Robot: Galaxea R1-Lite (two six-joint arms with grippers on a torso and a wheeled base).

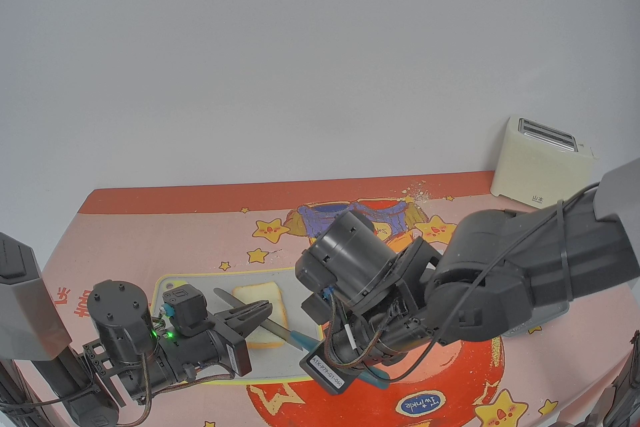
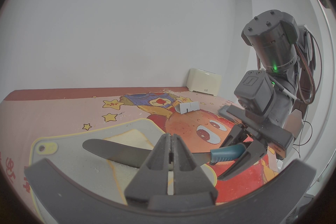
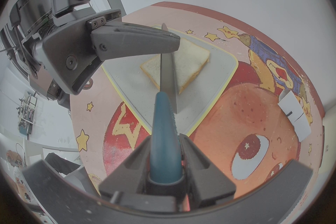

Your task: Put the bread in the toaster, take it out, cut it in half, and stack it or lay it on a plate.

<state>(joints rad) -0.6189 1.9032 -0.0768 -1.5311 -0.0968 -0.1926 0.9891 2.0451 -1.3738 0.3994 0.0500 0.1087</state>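
A slice of white bread [image 1: 265, 308] [image 3: 187, 60] lies on the grey cutting board [image 1: 193, 295] [image 3: 213, 77]. My right gripper [image 3: 164, 140] [image 2: 241, 151] is shut on the blue handle of a knife [image 3: 168, 74] [image 1: 293, 336]. The blade runs across the middle of the slice. My left gripper [image 2: 171, 146] [image 1: 261, 313] [image 3: 175, 42] is shut with nothing in it, and hangs over the slice near the blade's far end. In the left wrist view the blade [image 2: 115, 153] passes behind its fingers, short of the tips. The cream toaster [image 1: 541, 163] [image 2: 204, 82] stands at the table's back right corner.
A small white stand [image 2: 189, 106] [image 3: 295, 114] sits on the cartoon-printed tablecloth between board and toaster. A grey flat piece [image 1: 540, 318] shows under my right arm. The wall runs close behind the table. The table's back left is bare cloth.
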